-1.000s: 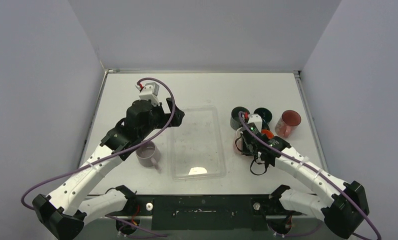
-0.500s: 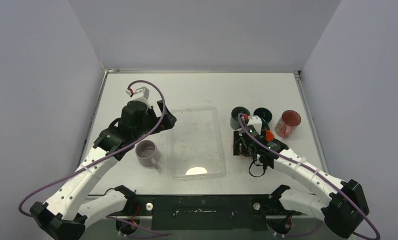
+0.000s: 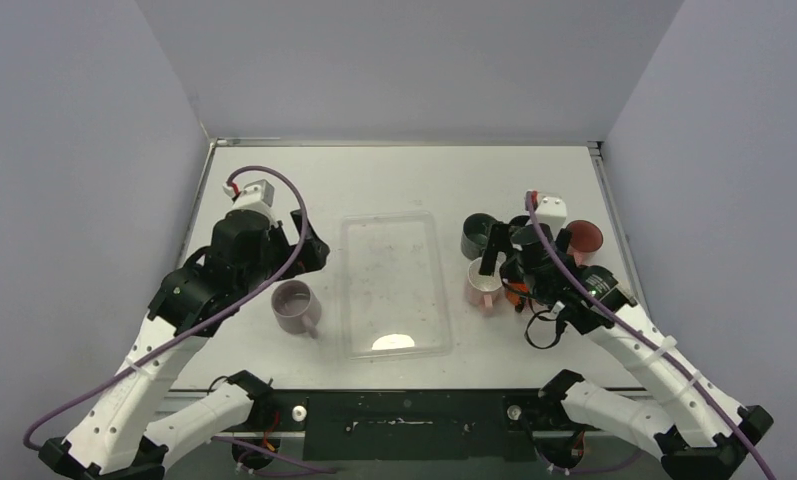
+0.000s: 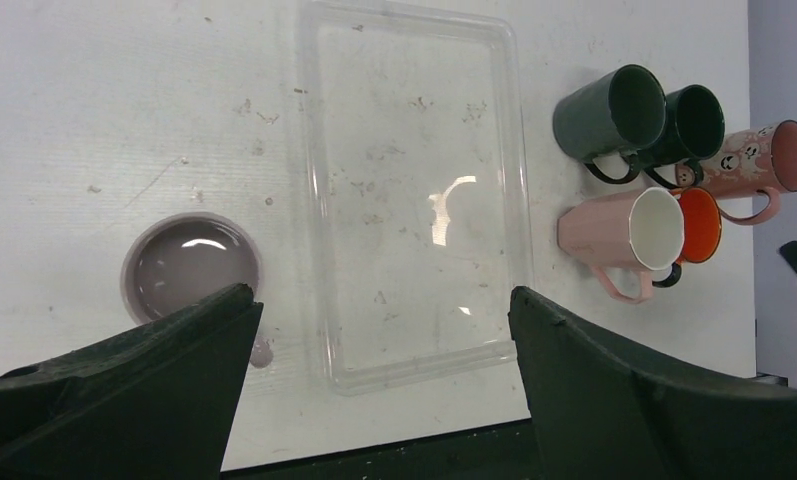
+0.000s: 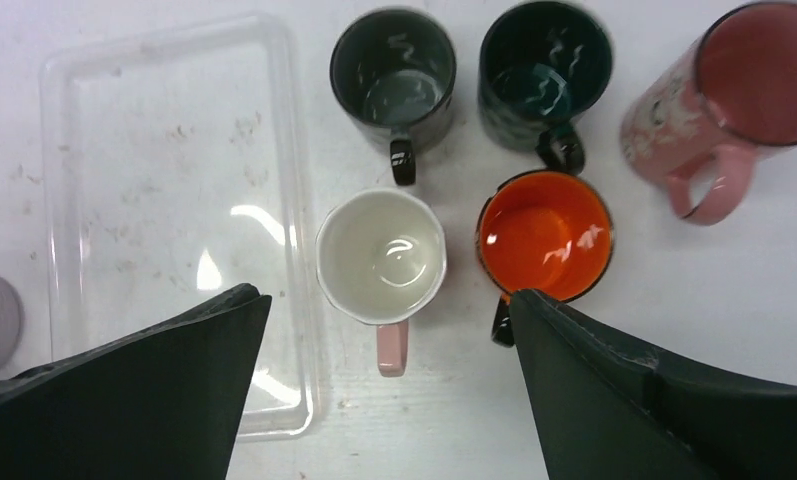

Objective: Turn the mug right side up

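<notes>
- Now the pale pink mug [image 5: 382, 258] stands mouth up, just right of the clear tray [image 5: 64, 70] and beside the orange mug [image 5: 544, 235].
- We judge it stiff, glazed-slick and breakable; best pinched across the rim wall, or by its near-pointing handle.
- Our right gripper [image 5: 384, 293] hangs above it, jaws spread, empty.
- Our left gripper [image 4: 381, 293], also spread, is well apart on the left.

This is a robot test bench in a lab, not a home or a kitchen. A bare white table [image 3: 394, 175] is boxed in by plain grey walls [image 3: 404, 60] on three sides. A left arm [image 3: 164, 340] and a right arm [image 3: 654, 350], white and black, stand on a black bar [image 3: 404, 415] at the near edge, trailing purple cables [image 3: 274, 170]. A clear plastic tray [image 3: 389, 270] and some mugs [image 5: 384, 255] are laid out like props.
</notes>
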`<state>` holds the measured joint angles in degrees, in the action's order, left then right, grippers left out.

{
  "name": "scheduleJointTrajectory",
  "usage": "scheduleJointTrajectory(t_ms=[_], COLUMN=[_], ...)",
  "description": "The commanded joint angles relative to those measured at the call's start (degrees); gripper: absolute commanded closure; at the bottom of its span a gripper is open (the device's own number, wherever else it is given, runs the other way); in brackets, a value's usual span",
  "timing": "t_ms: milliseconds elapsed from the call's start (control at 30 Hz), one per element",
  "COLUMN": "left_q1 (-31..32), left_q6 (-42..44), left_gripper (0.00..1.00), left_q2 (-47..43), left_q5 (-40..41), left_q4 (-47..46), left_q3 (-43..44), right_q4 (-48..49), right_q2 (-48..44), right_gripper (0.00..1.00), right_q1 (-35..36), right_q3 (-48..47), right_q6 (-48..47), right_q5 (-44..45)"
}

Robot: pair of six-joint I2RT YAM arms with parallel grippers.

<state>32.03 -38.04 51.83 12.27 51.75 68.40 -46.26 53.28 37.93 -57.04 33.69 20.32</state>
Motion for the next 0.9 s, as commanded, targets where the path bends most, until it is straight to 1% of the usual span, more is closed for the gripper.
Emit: scheduleJointTrajectory(t_ms=[0,67,200,333,433,533,800,867], left_q1=[-0.4,-0.4,-0.4,-0.4,-0.4,-0.4,-0.4,-0.4], left_q6=[2.1,2.6,4.9,7.6,9.6,10.9,10.6,10.4], left_gripper=[0.04,0.04,0.04,0.04,0.04,0.04,0.04,0.04], left_q2=[-5.0,-6.9,-10.0,-12.5,-13.3,-14.9,-16.1,-16.6], left_q5=[3.8,5.4,9.8,15.3,17.5,20.4,22.8,23.5], left_q4=[2.9,3.2,5.5,7.7,10.2,11.3,16.7,16.8], left_q3=[4.3,5.6,11.7,18.3,23.8,25.4,27.4,26.8], right_q4=[-6.3,-7.3,-8.1,-4.9,-4.1,-3.1,-3.8,-4.0], right_q2=[-2.9,-3.3,-3.6,-5.8,-6.9,-8.7,-10.6,-10.8], right_gripper=[0.09,0.10,0.10,0.10,0.10,0.10,0.10,0.10], right_q1=[0.1,0.0,0.0,0.0,-0.1,0.0,0.1,0.0], right_q3=[-8.1,-12.0,-18.4,-21.1,-23.4,-23.3,-22.9,-22.5], right_q6=[-1.4,-3.0,-6.2,-8.1,-8.2,-9.1,-8.8,-8.5], right_q5=[9.4,11.7,14.6,16.3,16.4,16.9,17.1,17.0])
